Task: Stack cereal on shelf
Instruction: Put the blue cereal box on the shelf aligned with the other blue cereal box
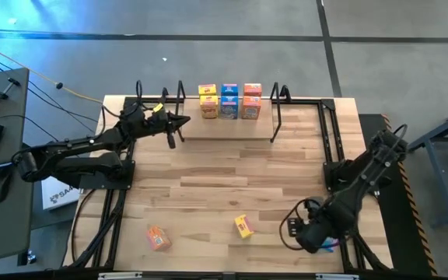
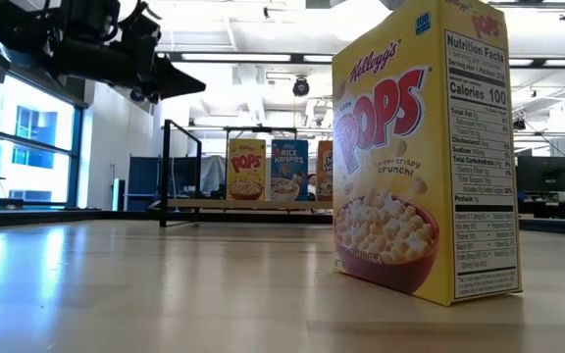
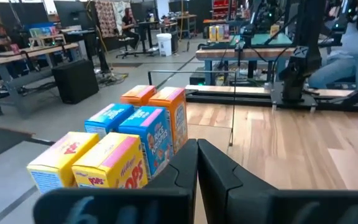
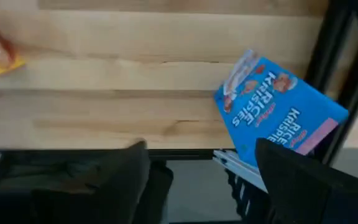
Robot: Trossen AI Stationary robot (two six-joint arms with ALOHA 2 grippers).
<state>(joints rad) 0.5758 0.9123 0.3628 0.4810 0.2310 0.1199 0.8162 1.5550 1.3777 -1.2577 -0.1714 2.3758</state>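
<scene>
**Six boxes shelved, three loose; right arm reaching for the blue one**

You see six cereal boxes standing in a block on the shelf at the table's far edge. The left gripper hangs just beside them, its fingers pressed together and empty.

Three boxes remain off the shelf: a yellow box and an orange box on the near tabletop, and a blue Rice Krispies box lying flat at the table's near right edge.

The right gripper hovers by that blue box, jaws spread wide, nothing held. Judged from this, the pick of the blue box is in hand; your next move calls for straddling it squarely before closing.

From above, the right arm hides nearly all of the blue box. At table height, the yellow box fills the foreground and cuts off part of the shelf.
</scene>
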